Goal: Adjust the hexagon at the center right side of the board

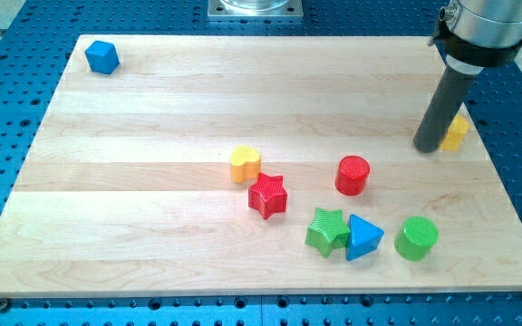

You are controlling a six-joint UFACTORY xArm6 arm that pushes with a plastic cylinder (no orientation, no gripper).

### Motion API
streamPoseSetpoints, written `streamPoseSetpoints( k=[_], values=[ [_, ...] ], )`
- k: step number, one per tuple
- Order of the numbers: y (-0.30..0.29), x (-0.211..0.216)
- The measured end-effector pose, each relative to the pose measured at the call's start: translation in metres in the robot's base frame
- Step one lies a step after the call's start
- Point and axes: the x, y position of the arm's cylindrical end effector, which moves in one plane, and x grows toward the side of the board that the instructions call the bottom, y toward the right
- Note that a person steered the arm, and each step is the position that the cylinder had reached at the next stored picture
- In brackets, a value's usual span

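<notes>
A yellow hexagon block sits at the view's right, about mid-height on the wooden board, partly hidden behind my rod. My tip rests on the board right against the hexagon's left side. The dark rod rises from there up to the view's top right.
A blue cube sits at the top left. A yellow heart and a red star lie near the centre, a red cylinder to their right. A green star, a blue triangle and a green cylinder lie at the lower right.
</notes>
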Motion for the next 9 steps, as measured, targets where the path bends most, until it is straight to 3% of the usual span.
streamPoseSetpoints(
  k=[3, 7, 8, 9],
  values=[
    [-0.043, 0.014],
    [0.101, 0.039],
    [0.120, 0.057],
    [0.120, 0.102]
  ],
)
